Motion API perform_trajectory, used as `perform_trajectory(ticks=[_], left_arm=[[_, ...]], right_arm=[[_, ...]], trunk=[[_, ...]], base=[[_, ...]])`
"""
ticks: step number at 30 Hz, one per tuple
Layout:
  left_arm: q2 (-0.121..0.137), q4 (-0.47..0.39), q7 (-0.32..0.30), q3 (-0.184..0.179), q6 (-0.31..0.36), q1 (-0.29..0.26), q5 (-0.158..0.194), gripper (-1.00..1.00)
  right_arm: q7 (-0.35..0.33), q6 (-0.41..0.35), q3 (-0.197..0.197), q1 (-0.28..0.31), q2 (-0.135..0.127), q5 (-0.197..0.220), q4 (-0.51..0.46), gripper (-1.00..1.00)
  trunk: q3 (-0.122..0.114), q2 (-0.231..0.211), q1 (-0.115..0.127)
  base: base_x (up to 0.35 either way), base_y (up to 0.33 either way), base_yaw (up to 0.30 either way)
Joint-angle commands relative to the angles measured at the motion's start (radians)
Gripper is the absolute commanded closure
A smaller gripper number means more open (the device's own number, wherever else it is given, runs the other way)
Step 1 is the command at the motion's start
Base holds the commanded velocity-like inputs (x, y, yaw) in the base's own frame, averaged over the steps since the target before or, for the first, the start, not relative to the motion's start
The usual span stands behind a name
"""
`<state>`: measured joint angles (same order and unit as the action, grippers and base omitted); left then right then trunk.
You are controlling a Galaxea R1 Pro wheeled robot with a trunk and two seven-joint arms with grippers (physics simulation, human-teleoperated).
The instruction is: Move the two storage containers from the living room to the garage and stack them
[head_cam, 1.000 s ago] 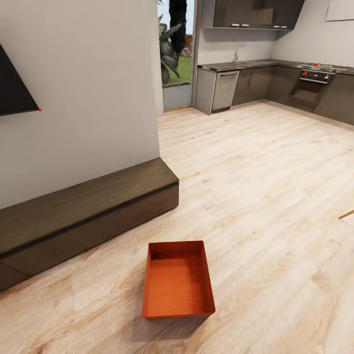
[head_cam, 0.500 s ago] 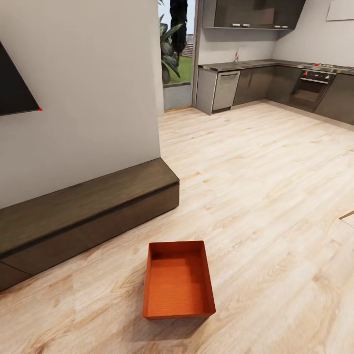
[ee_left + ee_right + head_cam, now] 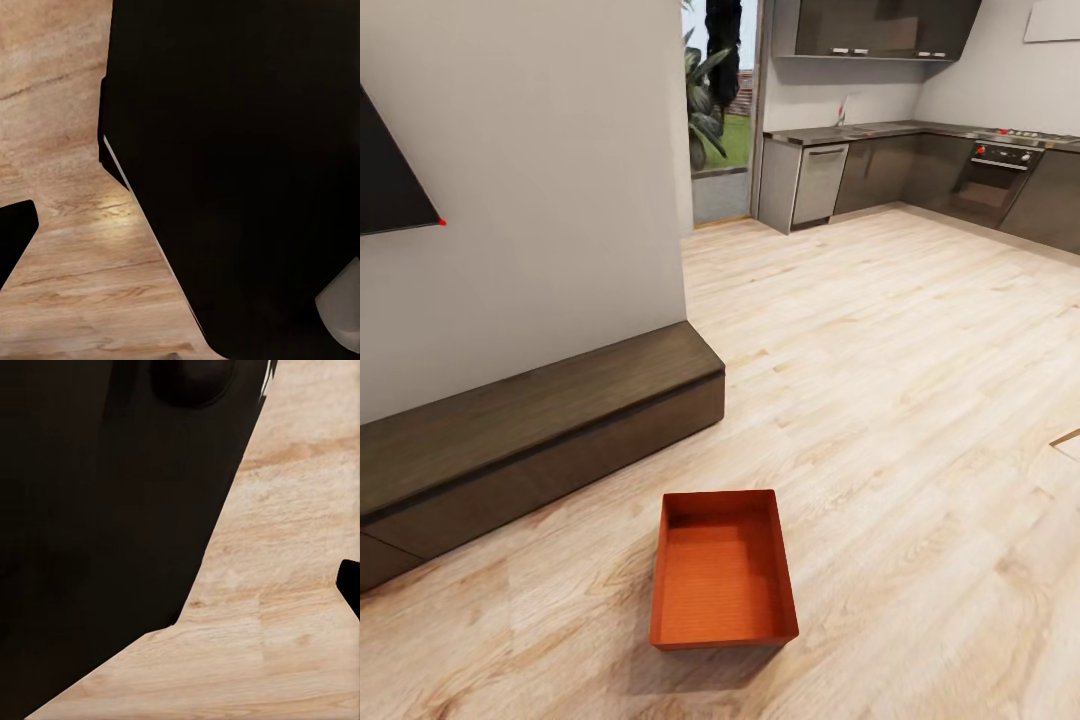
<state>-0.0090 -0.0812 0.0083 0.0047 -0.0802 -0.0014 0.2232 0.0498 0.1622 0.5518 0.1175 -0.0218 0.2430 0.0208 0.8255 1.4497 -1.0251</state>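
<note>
Head view looks down over a living room with a light wood-plank floor (image 3: pixel 880 400), where one orange-red rectangular storage container (image 3: pixel 722 570) with thin walls and no lid sits flat and upright on the planks, low in the middle of the picture. Its inside is bare. It lies near the right-hand end of a long low dark-wood bench (image 3: pixel 530 430) but apart from it — a strip of floor shows between them. The bench runs along the foot of a white wall (image 3: pixel 540 180), and a dark flat panel (image 3: pixel 390 180) hangs on that wall at the left edge. Beyond the wall's corner the floor runs on to a kitchen with dark grey cabinets (image 3: pixel 880 170), a built-in oven (image 3: pixel 990 180) and a glazed opening with green plants (image 3: pixel 715 100) outside.

Left wrist view has a large black body (image 3: pixel 240 165) of the robot over the wood planks, and a dark corner at one edge. Right wrist view is much the same — a black mass (image 3: pixel 105 510) above pale planks. Whether either arm's fingers are open or closed, or hold anything, I cannot tell.
</note>
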Motion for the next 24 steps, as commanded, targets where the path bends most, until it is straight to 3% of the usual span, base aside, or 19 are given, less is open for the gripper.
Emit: perform_trajectory(ticks=[1,21,24], left_arm=[[0.0,0.0,0.001,0.0,-0.003,0.0,0.005,-1.0],[0.007,-0.02,0.003,0.001,-0.003,0.0,0.006,-1.0],[0.01,-0.143,0.004,0.002,0.012,0.0,0.001,-1.0]], right_arm=[[0.001,0.005,0.008,0.001,0.001,0.008,0.002,-1.0],[0.006,0.002,0.007,0.001,0.004,0.011,-0.012,-1.0],[0.003,-0.015,0.008,0.004,-0.004,0.013,-0.142,-1.0]], trunk=[[0.001,0.0,0.0],[0.001,0.0,0.0],[0.001,0.0,0.0]], base=[[0.0,0.0,0.0],[0.0,0.0,0.0],[0.0,0.0,0.0]])
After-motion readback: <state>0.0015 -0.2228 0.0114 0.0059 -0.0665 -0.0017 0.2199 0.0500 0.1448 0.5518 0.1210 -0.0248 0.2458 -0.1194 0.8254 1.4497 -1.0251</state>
